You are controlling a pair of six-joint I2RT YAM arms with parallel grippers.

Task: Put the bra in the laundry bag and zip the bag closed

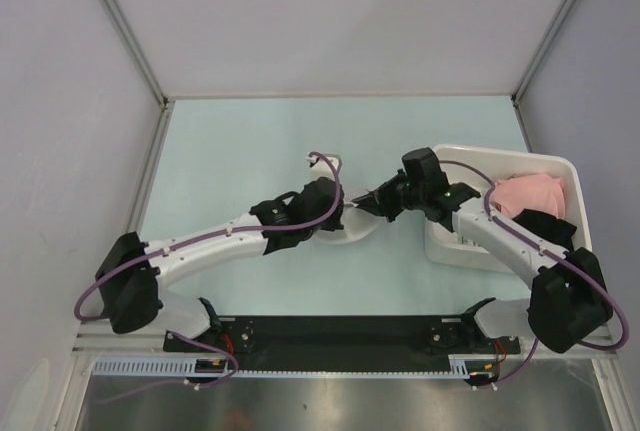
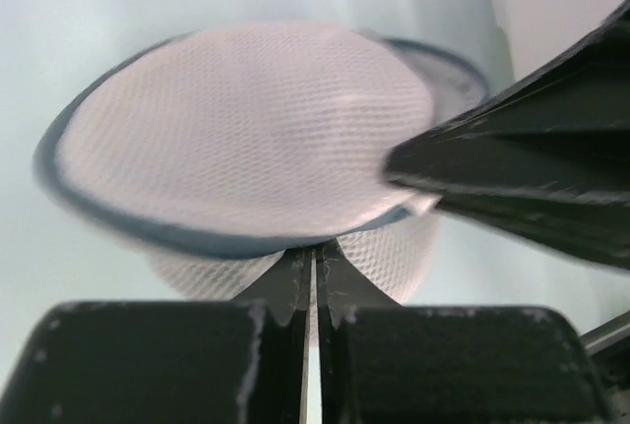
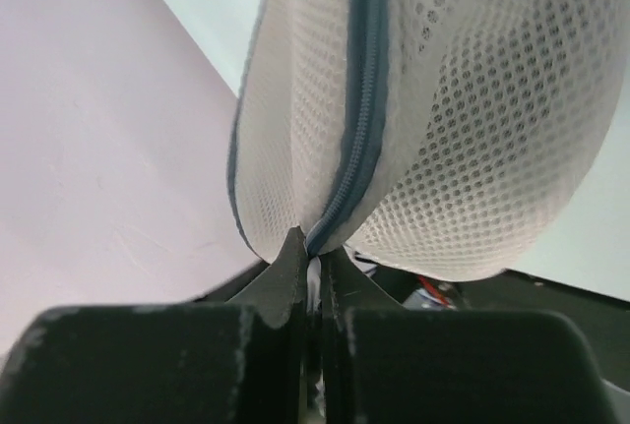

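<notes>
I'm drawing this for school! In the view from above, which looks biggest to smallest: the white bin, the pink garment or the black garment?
1. white bin
2. pink garment
3. black garment. The right arm covers part of it, so it may really match the pink one.

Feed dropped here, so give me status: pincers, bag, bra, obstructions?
Left pincer shut on laundry bag edge. Right pincer shut on its zipper rim. Bra not in sight. White bin off to the right, apart.
</notes>
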